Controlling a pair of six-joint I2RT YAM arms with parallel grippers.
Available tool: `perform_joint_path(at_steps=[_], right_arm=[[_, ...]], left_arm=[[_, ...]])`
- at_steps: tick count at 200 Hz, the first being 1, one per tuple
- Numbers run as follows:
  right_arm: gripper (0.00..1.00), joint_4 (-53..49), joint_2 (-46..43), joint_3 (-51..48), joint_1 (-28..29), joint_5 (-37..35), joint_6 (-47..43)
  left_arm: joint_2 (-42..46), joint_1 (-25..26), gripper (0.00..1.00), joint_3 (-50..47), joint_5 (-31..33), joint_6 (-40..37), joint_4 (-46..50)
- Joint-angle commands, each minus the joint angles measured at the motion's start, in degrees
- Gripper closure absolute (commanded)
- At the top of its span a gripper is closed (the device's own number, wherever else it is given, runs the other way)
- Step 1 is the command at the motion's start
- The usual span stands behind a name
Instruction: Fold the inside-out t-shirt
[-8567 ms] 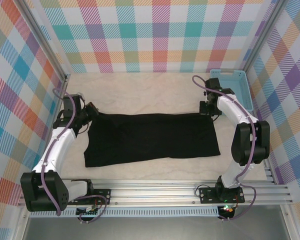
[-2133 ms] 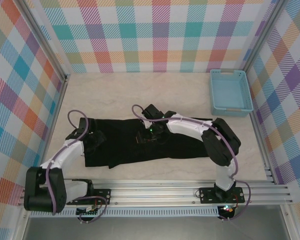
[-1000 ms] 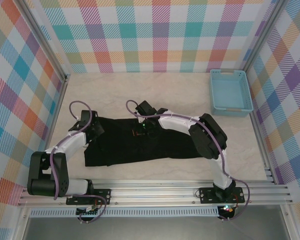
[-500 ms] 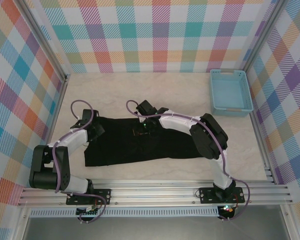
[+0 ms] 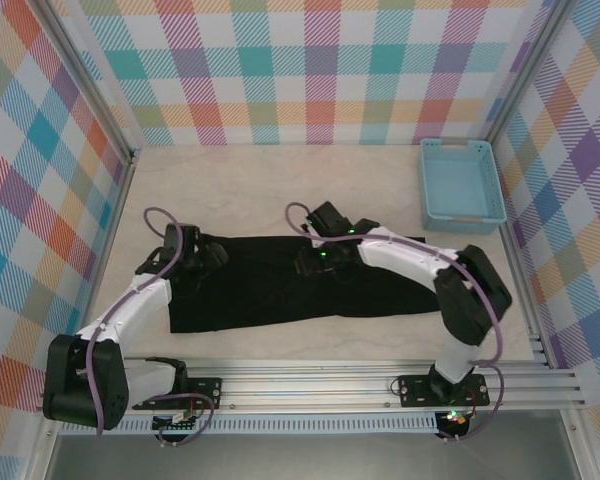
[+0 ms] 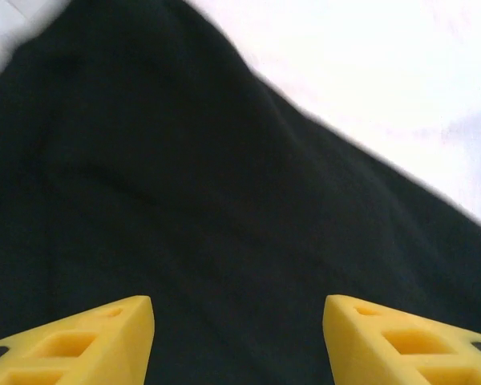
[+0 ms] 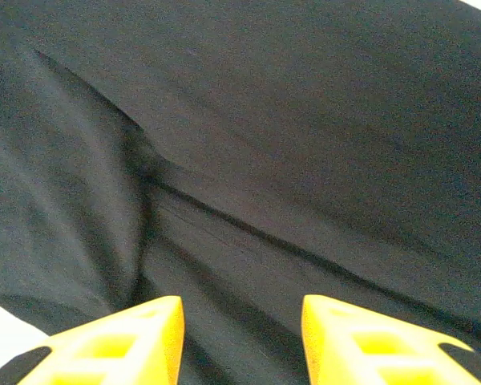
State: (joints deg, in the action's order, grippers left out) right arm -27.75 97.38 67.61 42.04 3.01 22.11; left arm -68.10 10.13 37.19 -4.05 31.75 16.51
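Note:
The inside-out t-shirt (image 5: 250,295) lies as a wide black strip across the middle of the table. My left gripper (image 5: 206,256) hovers over its left end. In the left wrist view the yellow fingers stand apart, so the left gripper (image 6: 239,341) is open above flat black cloth (image 6: 184,200) with nothing between them. My right gripper (image 5: 316,262) is over the shirt's upper middle. It is open too, its gripper (image 7: 242,341) over creased cloth (image 7: 305,120) with a fold line running diagonally.
A light-blue basket (image 5: 462,185) stands at the back right, apart from the shirt. Pale tabletop (image 5: 280,190) stretches behind the shirt and shows beyond the cloth edge (image 6: 369,64). Checked walls close in three sides, and a metal rail (image 5: 310,385) runs along the near edge.
Both grippers have gone from shut to open and let go of the cloth. The right gripper has shifted to the left, the left one slightly right and back.

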Motion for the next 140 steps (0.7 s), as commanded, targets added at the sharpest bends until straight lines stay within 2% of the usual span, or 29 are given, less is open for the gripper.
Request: perform_joint_path(at_steps=[1,36,68,118,140], right_arm=[[0.53,-5.10,-6.38,-5.37,-4.87,-2.80,-0.84],[0.45,-6.22,-10.94,-10.12,-15.20,-3.63,-2.04],[0.36,-5.39,-8.22,-8.32,-24.94,-3.96,-3.88],[0.34,-6.95,1.17,-1.70,-30.47,-8.50,-7.35],[0.33,-5.29,5.26,1.38,-30.53,-6.93,-8.85]], left_arm=[[-2.01,3.54,0.41,-0.33,-6.34,-1.02,1.00],[-9.04,7.18,0.40,1.45,-10.30,-1.52,-4.31],[-15.89,8.19,0.39,3.96,-10.21,-2.55,-4.54],[-18.88,8.24,0.39,3.03,-8.59,-2.66,-5.77],[-19.34,8.24,0.39,2.56,-7.91,-2.76,-6.14]])
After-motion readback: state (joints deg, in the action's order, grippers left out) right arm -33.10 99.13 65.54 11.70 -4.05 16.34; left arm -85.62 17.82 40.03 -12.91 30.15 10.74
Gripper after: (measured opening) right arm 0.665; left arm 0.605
